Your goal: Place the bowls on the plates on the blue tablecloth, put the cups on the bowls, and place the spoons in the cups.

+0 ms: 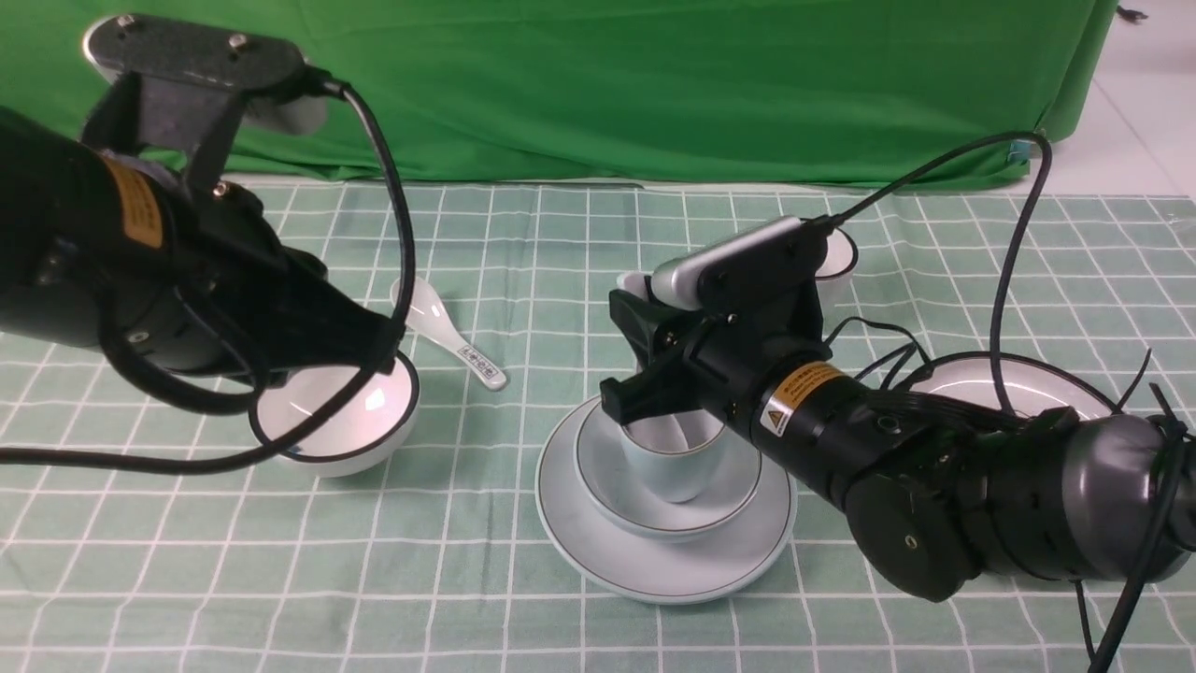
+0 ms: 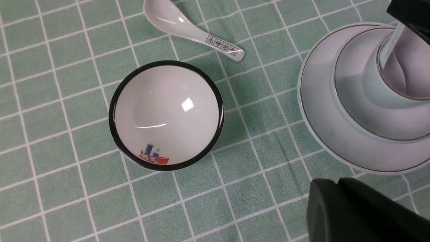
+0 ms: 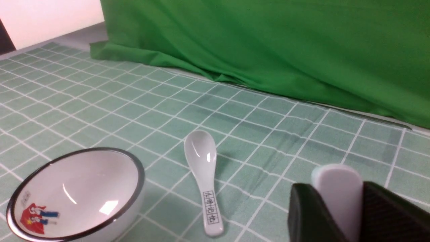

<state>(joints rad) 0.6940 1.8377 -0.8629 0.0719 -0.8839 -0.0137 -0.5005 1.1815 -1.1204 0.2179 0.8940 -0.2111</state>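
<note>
Right gripper (image 1: 640, 360): jaws clamped on the upper end of the plain spoon (image 3: 337, 185). The spoon's lower end hangs inside the blue cup (image 1: 668, 467); whether it touches the bottom cannot be made out. The cup stands in the blue bowl (image 1: 654, 519), which sits on the blue plate (image 1: 673, 570), on the checked cloth (image 1: 561, 262).

Left gripper (image 1: 374, 346): over the far edge of the white bowl (image 2: 166, 114); jaws shut on nothing. The bowl stands directly on the cloth, with the marked spoon (image 2: 191, 30) lying just beside it.

The white cup (image 1: 836, 257) and white plate (image 1: 953, 381) lie behind the right arm, each partly hidden.
</note>
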